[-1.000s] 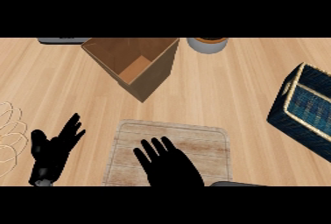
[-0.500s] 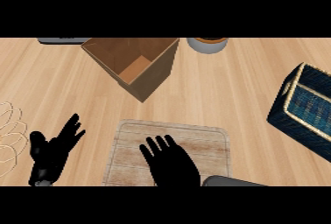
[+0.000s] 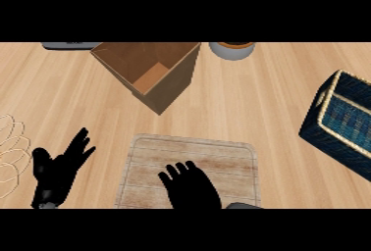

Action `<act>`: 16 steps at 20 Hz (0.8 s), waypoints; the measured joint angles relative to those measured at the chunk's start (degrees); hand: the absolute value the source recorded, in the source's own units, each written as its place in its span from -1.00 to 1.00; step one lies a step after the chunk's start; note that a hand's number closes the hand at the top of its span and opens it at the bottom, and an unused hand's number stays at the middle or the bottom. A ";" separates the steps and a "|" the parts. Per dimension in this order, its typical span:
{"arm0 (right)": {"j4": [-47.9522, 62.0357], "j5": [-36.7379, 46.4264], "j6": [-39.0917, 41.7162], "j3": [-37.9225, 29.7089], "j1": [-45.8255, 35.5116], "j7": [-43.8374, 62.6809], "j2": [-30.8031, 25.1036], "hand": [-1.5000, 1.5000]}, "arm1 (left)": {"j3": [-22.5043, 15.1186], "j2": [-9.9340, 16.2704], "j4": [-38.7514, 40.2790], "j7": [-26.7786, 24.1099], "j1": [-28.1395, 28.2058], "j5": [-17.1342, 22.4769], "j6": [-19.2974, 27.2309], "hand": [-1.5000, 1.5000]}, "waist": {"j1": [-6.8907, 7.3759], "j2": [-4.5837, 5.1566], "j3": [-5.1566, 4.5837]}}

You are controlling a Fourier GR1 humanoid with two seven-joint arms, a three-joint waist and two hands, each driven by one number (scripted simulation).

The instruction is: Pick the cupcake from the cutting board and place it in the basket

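Note:
A pale wooden cutting board [image 3: 217, 152] lies at the lower middle of the counter. My right hand [image 3: 191, 188] hovers over the board's near half, back up, with its fingers spread and pointing away from me. No cupcake shows anywhere; whatever is under this hand is hidden. The dark blue woven basket [image 3: 346, 122] with a tan rim stands at the right edge, well apart from the board. My left hand [image 3: 59, 170] rests open on the counter left of the board, fingers up.
An open cardboard box [image 3: 153, 73] stands behind the board at the upper middle. A grey bowl [image 3: 232, 49] sits at the back edge beside it, a dark flat object [image 3: 69, 45] at the back left. A wire rack [image 3: 9, 152] lies at the far left.
My right hand has drawn back a little toward the lower edge and to the right, its fingers looking shorter. The left hand has stayed put.

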 measured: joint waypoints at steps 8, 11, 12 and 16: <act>3.10 6.43 0.34 0.95 -1.48 -6.09 0.26 1.00 | 0.82 0.20 0.25 0.72 -0.33 -0.07 -0.84 0.00 | 0.16 -0.03 -0.06; 3.19 8.61 0.23 1.16 -0.96 -7.43 -0.10 1.00 | 0.73 -0.29 0.31 1.04 -0.33 -0.82 -0.28 0.00 | 0.09 -0.12 0.05; 2.70 8.90 0.74 1.06 -0.84 -7.46 -0.10 1.00 | 0.73 -0.45 0.05 1.16 -0.18 -0.94 -0.12 0.00 | 0.06 -0.14 0.05; 5.02 9.87 -0.86 -3.90 0.27 -3.05 -0.42 1.00 | 1.23 -0.35 -0.80 1.53 0.62 -0.68 -0.18 0.00 | -0.56 -0.10 0.00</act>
